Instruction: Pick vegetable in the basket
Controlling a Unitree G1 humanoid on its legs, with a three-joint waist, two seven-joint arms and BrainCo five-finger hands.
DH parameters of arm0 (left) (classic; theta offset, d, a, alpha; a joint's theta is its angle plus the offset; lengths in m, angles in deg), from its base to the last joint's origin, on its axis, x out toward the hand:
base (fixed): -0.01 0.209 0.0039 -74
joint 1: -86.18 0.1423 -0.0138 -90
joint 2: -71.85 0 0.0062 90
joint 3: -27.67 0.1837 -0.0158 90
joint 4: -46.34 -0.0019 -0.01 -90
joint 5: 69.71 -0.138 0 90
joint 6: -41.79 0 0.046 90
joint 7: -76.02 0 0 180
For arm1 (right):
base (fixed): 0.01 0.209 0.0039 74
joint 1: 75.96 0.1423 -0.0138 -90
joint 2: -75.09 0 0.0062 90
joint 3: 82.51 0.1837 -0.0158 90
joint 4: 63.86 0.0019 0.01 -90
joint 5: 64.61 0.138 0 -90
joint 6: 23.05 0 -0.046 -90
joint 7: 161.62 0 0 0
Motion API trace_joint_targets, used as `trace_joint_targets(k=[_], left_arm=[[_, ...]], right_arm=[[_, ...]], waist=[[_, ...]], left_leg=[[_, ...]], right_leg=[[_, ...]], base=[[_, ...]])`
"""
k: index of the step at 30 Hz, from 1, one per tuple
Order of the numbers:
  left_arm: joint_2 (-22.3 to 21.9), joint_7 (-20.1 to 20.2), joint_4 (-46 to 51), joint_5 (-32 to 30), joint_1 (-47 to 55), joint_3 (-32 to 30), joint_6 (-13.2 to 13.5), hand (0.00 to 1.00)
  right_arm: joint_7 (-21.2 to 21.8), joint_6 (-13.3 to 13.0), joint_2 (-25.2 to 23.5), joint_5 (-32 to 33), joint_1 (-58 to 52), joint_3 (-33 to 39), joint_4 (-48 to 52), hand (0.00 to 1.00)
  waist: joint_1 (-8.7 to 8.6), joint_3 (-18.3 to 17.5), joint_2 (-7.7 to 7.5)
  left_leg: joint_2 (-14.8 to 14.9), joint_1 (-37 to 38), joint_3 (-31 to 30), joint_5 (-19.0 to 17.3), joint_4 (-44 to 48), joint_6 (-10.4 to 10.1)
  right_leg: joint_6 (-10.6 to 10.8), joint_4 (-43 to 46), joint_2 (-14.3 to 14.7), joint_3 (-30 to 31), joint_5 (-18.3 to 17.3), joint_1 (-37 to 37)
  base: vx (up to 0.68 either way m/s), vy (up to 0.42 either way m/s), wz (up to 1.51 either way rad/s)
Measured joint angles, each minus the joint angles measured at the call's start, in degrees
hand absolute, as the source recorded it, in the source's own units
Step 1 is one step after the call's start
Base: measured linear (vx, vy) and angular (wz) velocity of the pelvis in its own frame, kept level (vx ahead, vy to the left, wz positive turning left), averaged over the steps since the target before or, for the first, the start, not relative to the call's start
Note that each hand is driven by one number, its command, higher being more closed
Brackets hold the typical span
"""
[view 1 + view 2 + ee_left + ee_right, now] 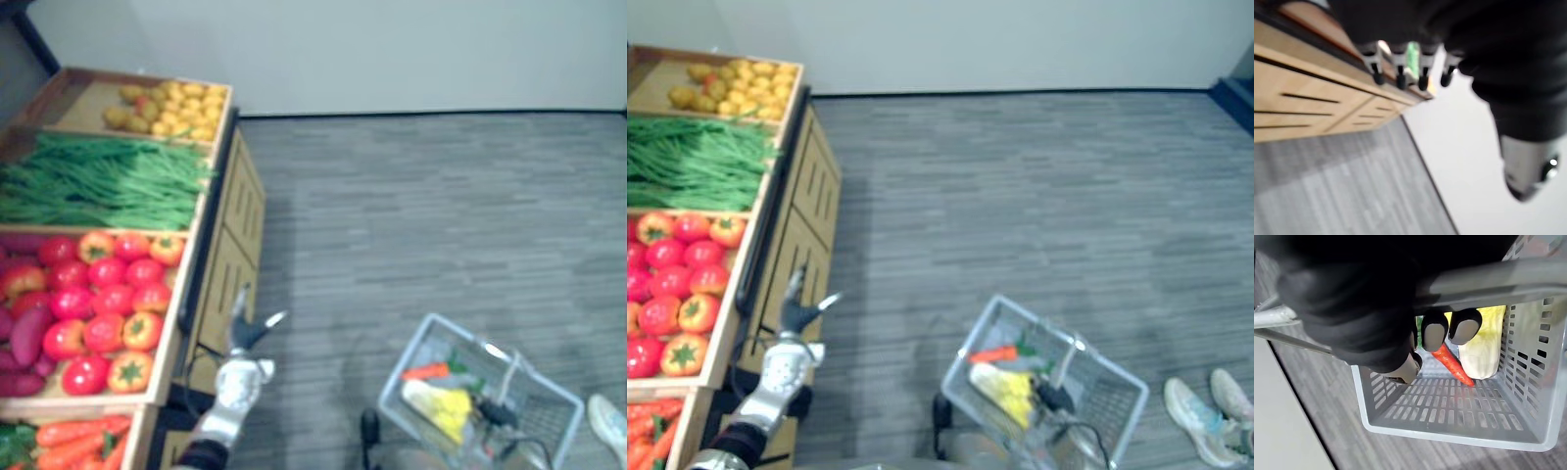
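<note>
A grey plastic basket (563, 411) hangs low at the right over the floor. In it lie an orange carrot (1449, 363) and a pale yellow cabbage (1481, 352), also seen as the carrot (426, 372) and cabbage (1009, 387) from above. My right hand (1361, 308) is shut on the basket's grey handle (1488, 281), fingers curled round it. My left hand (240, 333) is raised beside the wooden stand's side, below the tomato bin. Its fingers (1400, 78) are straight and hold nothing.
The wooden stand (230, 255) at the left holds bins of potatoes (171, 108), green beans (98, 181), tomatoes (108, 294), purple sweet potatoes (24, 333) and carrots (78, 441). A person's pale shoes (1205, 411) stand right of the basket. Grey carpet runs to the wall.
</note>
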Motion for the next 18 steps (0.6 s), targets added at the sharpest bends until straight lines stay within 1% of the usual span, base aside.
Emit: trace_joint_targets(k=[2, 3, 4, 5, 6, 8, 9, 10, 12, 14, 16, 18], left_arm=[[0.2, 3.8, -5.7, -0.1, 0.3, -0.3, -2.1, 0.0], [-0.2, 5.5, -9.1, -0.5, 0.6, 0.0, -3.2, 0.0], [-0.5, 6.2, -10.6, -0.5, 0.7, 0.2, -3.8, 0.0], [-1.1, 7.0, -13.5, -0.5, 1.0, 0.5, -5.3, 0.0], [-1.4, 7.2, -15.6, -0.5, 1.6, 0.4, -6.2, 0.0], [-2.2, 7.4, -19.8, -0.5, 4.5, 0.4, -9.5, 0.0], [-2.3, 7.5, -20.2, -0.5, 5.1, 0.4, -10.2, 0.0], [-2.4, 8.0, -20.9, -0.6, 5.8, 0.4, -11.7, 0.0], [-2.6, 9.0, -21.5, -0.7, 5.9, -0.4, -12.9, 0.0], [-2.9, 9.5, -21.5, -2.5, 6.2, -1.3, -13.7, 0.0], [-3.9, 9.9, -21.6, -2.9, 6.2, -3.2, -14.2, 0.0], [-4.5, 10.0, -22.3, -2.9, 5.9, -3.5, -14.4, 0.0]], right_arm=[[-0.1, -0.4, 0.0, -0.5, 0.0, 0.9, -2.9, 1.0], [-0.1, -1.1, 0.0, -0.7, 0.2, 1.6, -5.0, 1.0], [-0.1, -1.3, 0.0, -0.9, 0.2, 1.8, -5.9, 1.0], [-0.1, -1.9, 0.0, -2.1, 0.2, 2.1, -7.4, 1.0], [-0.1, -2.1, -0.2, -2.5, 0.0, 2.2, -8.5, 1.0], [-0.1, -2.1, -0.5, -3.0, -0.5, 2.4, -9.5, 1.0], [-0.1, -2.1, -0.5, -3.0, -0.6, 2.6, -9.7, 1.0], [0.0, -2.3, -0.7, -3.0, -0.9, 3.5, -10.9, 1.0], [0.0, -2.3, -0.9, -3.0, -0.8, 4.8, -12.4, 1.0], [0.1, -2.3, -1.0, -3.1, -0.3, 5.1, -14.1, 1.0], [0.5, -2.3, -1.0, -4.5, 0.0, 5.7, -15.7, 1.0], [1.1, -2.3, -1.0, -5.2, 0.2, 6.4, -16.3, 1.0]], waist=[[-0.14, -0.1, 0.0], [-0.19, -0.2, 0.02], [-0.2, -0.2, 0.06], [-0.23, -0.2, 0.13], [-0.15, -0.4, -0.12], [-0.12, -1.4, 0.05], [-0.17, -1.4, -0.04], [-0.09, -1.5, -0.1], [-0.01, -1.5, 0.11], [-0.06, -1.7, 0.42], [-0.14, -1.8, 0.66], [-0.17, -1.8, 0.63]], left_leg=[[-0.1, -0.6, 0.1, -0.2, 1.8, -0.2], [0.1, -0.8, 0.1, -1.3, 2.5, -0.7], [0.4, -0.9, 0.1, -1.7, 2.5, -0.6], [0.7, -0.7, 0.3, -1.9, 1.8, -0.6], [0.6, -0.1, 1.0, -1.5, 0.6, 0.2], [0.3, 0.9, 1.7, -0.8, -0.9, 0.4], [0.3, 1.5, 1.8, -0.5, -1.6, 0.4], [0.2, 2.3, 1.7, 0.0, -2.6, 0.3], [0.4, 2.4, 1.3, 0.1, -2.5, 0.1], [0.5, 3.1, 1.3, 0.3, -2.5, -0.4], [0.6, 3.1, 1.3, 0.5, -2.0, -0.8], [0.7, 3.1, 1.3, 0.5, -1.5, -0.8]], right_leg=[[0.0, 0.0, -0.2, 0.7, -0.1, 0.6], [0.2, 0.0, -0.3, 1.2, -0.4, 0.9], [0.3, 0.0, -0.2, 1.2, -0.4, 0.9], [0.7, 0.0, 0.0, 1.1, -0.2, 0.9], [0.9, 0.0, 0.0, 1.1, 0.0, 0.9], [1.3, 0.0, -0.1, 1.2, 0.0, 1.0], [1.3, 0.0, -0.1, 1.2, 0.0, 1.2], [1.3, 0.0, -0.1, 1.2, 0.0, 1.5], [1.1, 0.0, 0.0, 0.7, -0.2, 1.6], [0.8, 0.0, 0.1, 0.9, -0.3, 1.8], [0.7, 0.0, 0.1, 1.0, -1.0, 2.1], [0.6, 0.0, 0.1, 1.0, -1.2, 2.5]], base=[[0.01, 0.093, -0.11], [-0.03, 0.09, -0.05], [-0.05, 0.083, -0.03], [-0.05, 0.058, -0.06], [-0.06, 0.079, -0.16], [-0.03, 0.108, -0.16], [0.02, 0.104, -0.03], [0.03, 0.063, 0.02], [0.05, 0.069, 0.08], [0.07, 0.057, 0.03], [0.05, 0.044, 0.03], [0.02, 0.033, 0.04]])
